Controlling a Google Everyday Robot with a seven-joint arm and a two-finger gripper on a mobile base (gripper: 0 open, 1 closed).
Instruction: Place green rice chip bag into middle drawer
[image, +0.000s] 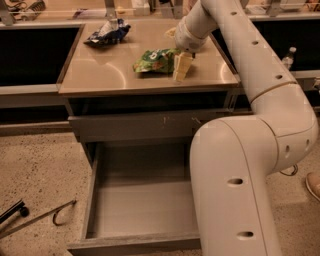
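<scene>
The green rice chip bag lies on the tan cabinet top, right of centre. My gripper points down at the bag's right end and touches or nearly touches it. The middle drawer is pulled out wide below, with its grey floor bare. My white arm crosses the drawer's right side and hides it.
A dark blue and silver snack bag lies at the back left of the top. A shut grey drawer front with pale scratch marks sits above the open drawer. A black rod and a wire hook lie on the floor to the left.
</scene>
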